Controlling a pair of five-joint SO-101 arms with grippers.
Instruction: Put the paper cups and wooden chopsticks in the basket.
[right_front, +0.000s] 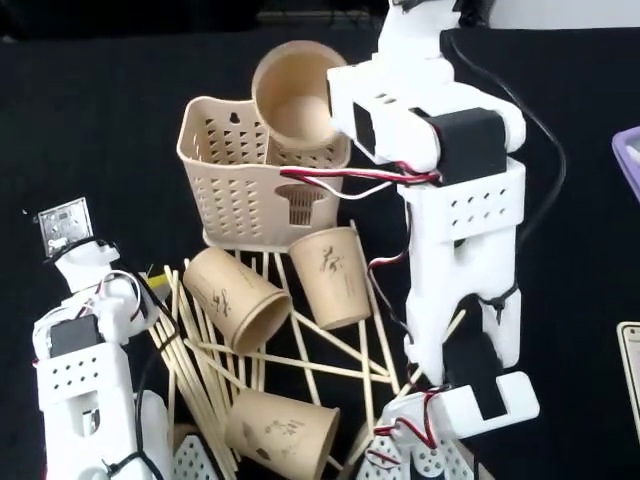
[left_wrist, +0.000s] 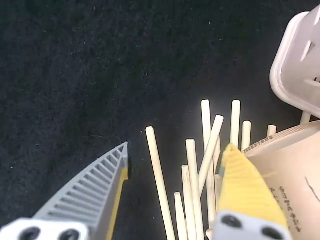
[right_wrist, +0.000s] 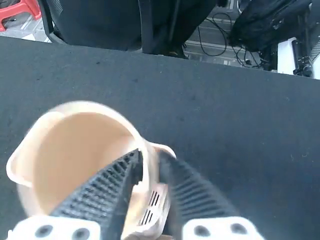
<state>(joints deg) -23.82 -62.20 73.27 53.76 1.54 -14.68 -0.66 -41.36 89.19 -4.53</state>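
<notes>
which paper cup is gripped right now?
The cup over the basket, rim pinched by the right gripper; the other three lie among the chopsticks.

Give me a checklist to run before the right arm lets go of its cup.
1. Right gripper clamped on the rim of the held paper cup: ok.
2. Held paper cup fully over the opening of the basket: cannot tell; in the high view it overlaps one corner.
3. Held paper cup upright: not ok, tilted.
4. Left gripper clear of the basket: ok, jaws open above the chopsticks.
5. Basket standing upright: ok.
</notes>
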